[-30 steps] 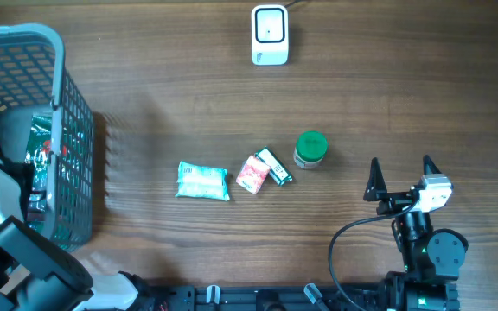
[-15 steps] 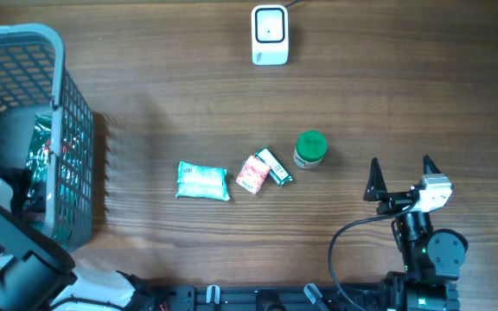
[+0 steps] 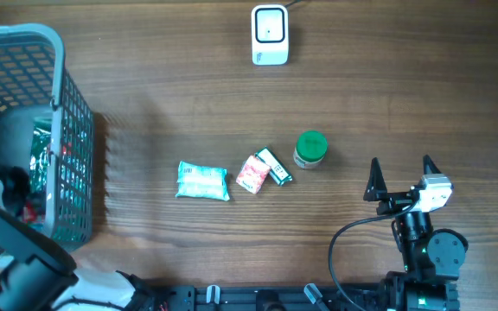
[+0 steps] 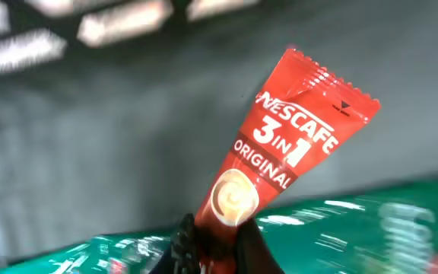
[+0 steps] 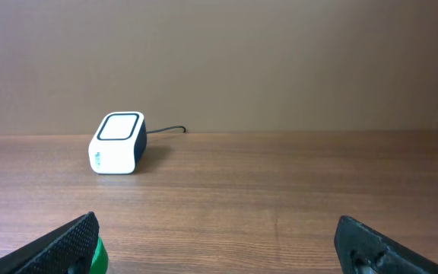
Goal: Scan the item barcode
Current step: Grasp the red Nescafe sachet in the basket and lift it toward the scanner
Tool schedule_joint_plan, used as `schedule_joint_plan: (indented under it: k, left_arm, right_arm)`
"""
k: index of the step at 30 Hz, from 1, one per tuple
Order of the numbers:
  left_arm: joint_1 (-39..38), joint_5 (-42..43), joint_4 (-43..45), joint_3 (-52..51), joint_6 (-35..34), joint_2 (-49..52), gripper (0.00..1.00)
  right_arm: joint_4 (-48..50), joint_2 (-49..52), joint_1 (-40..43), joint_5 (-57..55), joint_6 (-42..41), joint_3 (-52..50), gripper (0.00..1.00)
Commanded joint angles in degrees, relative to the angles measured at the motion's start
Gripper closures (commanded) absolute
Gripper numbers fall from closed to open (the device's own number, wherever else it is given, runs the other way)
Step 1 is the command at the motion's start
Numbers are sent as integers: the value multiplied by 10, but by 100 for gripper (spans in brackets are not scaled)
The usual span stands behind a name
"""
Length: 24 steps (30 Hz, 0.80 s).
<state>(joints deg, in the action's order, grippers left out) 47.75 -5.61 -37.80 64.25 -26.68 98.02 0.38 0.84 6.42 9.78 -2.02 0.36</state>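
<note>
Left hand (image 4: 217, 245) clenched on the lower end of a red Nescafé 3-in-1 sachet (image 4: 280, 144), held upright and tilted right inside the grey basket (image 3: 57, 52) at the table's left edge. Green wrappers below it, blurred. Right hand (image 3: 401, 177) released, jaws wide, near right. Table (image 3: 422, 86): dark wood grain. White scanner (image 3: 270, 34) far centre. Plain beige wall (image 5: 280, 61) behind.
</note>
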Motion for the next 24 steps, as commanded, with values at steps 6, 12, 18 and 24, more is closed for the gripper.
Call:
schedule_joint_plan:
  k: [6,12,18,24]
  left_arm:
    - [-15,385,16,190,-32,-240,96]
    - [-245,531,-75,190,129,-296,96]
    - [-514,414,-150,138,292,-233,96]
    - [-648,356,-68,90,136,-73,96]
  right_arm:
    - [2,-2,-2,-10,5,-1,0]
    - [2,-2,-2,-10,5,-1,0]
    - [2,-2,-2,-10,5,-1,0]
    - [2,-2,-2,-10,5,-1,0]
